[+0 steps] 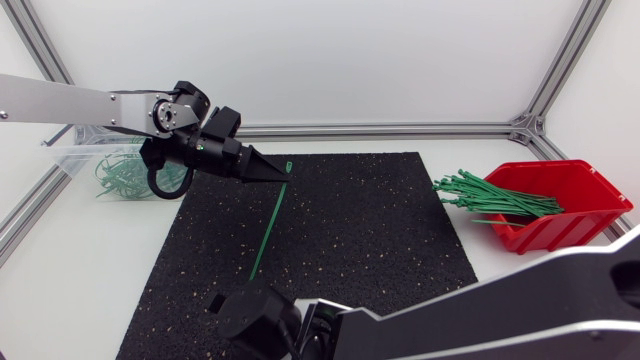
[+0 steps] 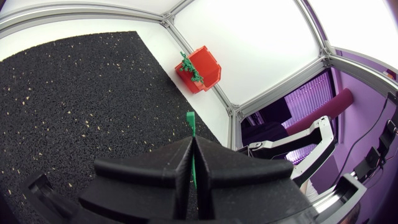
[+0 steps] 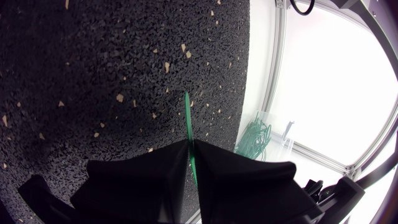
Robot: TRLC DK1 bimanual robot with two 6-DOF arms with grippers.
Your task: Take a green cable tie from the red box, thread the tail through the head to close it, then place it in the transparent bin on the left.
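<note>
Left claw (image 1: 279,172) is clamped on one end of the green cable tie (image 1: 268,225), with a short stub poking out past the fingertips. The stub looks squared off in the left wrist view, so probably the head end. Right claw (image 1: 250,292) comes in from the lower right and is pinched on the other end. The bit sticking out there is thin and pointed, likely the tail.

The tie runs nearly straight between the two claws, over the black mat (image 1: 370,240) on the desk (image 1: 90,270). I can't tell whether it touches the mat.

Red box (image 1: 565,205) sits far right with a bundle of spare ties (image 1: 495,198) spilling over its edge. Transparent bin (image 1: 75,160) is at the left, just behind the left arm, with looped ties already in it.

Step in hand: threading, not started, no loop yet. To do it well:
- Bring the claws together so the tie bows upward.
- Keep the head's opening facing the tail.
- Keep the free tail short, since a long floppy tip will miss the slot.
- Feed the tail in straight, no twist.

Risk: the tie rotates in the grip or slips out.
</note>
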